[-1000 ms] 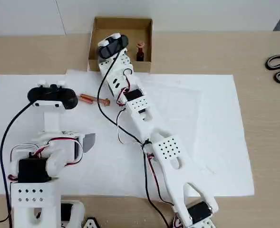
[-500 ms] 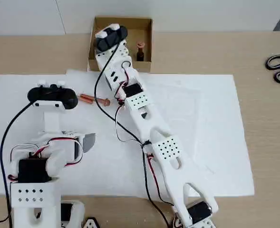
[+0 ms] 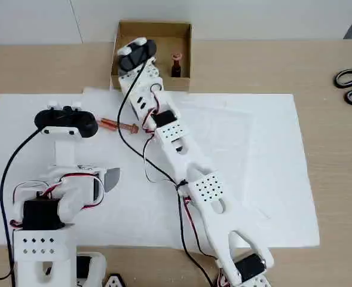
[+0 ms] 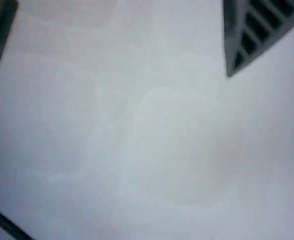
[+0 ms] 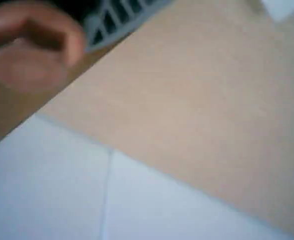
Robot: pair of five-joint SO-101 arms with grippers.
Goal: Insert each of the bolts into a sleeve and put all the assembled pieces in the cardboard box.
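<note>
- Well, in the last second my right claw [image 3: 132, 54] slid further over the left side of the cardboard box [image 3: 158, 25]. My left arm stayed put.
- I thought the right arm was busy at the box, maybe dropping a piece off.
- I could not tell if the right claw was clenched or let go. A blurry brown shape [image 5: 27, 50] sat close by it in its wrist view.
- One finished piece [image 3: 176, 64] stood in the box's right side, near that claw but not touching it.
- A loose bolt [image 3: 119, 125] lay on the white sheet [image 3: 253, 167], between the arms and well apart from the right claw.
- My left claw [image 4: 111, 74] hung wide open over bare sheet, holding nothing. The bolt lay just beside that arm.
- I judged that this bolt was the job left to do.
</note>
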